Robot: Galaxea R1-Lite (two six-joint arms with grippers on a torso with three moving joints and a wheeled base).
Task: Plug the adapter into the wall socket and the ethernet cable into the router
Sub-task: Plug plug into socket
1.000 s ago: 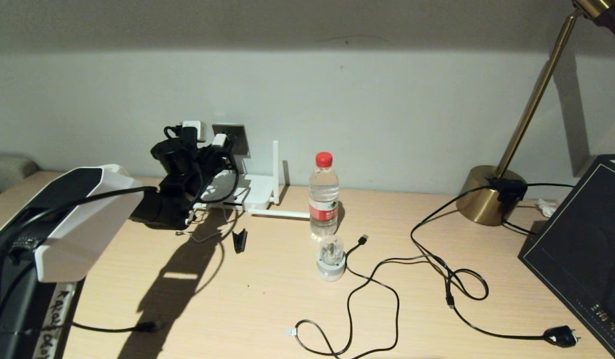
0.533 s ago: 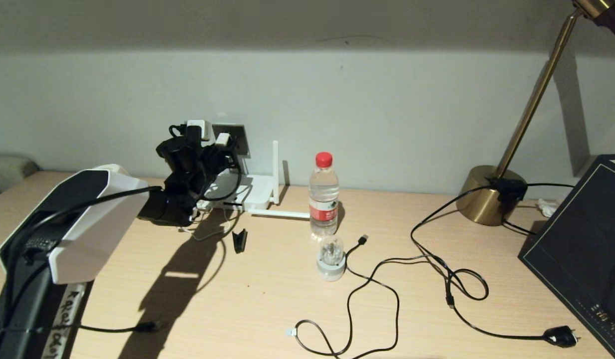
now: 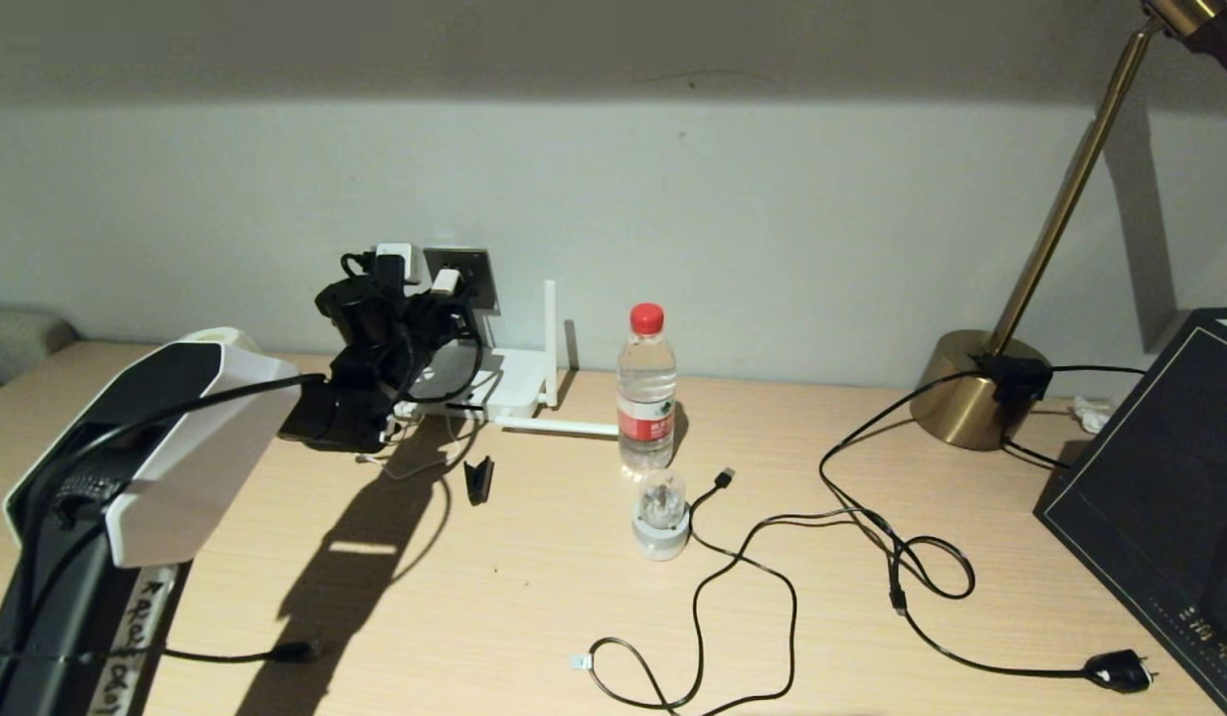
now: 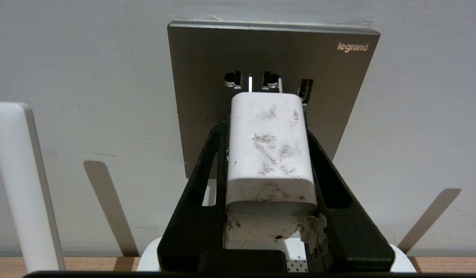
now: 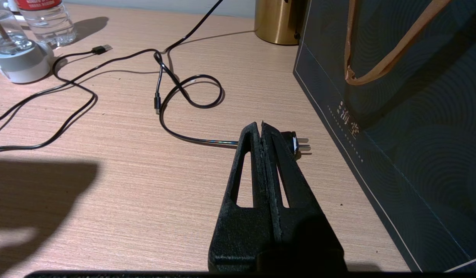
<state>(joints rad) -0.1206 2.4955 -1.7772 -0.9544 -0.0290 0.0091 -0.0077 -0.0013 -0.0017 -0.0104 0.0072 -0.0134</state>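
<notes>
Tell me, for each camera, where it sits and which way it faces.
Head: high, faces wall and desk; left arm shows.
Left wrist: behind left end effector, which grips adapter, faces socket.
Right wrist: behind shut right end effector, low over desk, faces bag.
Shared: head and left wrist both show socket; head and right wrist, bottle.

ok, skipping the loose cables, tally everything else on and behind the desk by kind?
Plugs: 2 (white cube adapter, black two-pin plug)
Grey wall socket plate: 1
Flat white router: 1
Clear red-capped water bottle: 1
Brass desk lamp: 1
Dark paper bag: 1
Glass-domed grey gadget: 1
Small black clip: 1
Total: 9
</notes>
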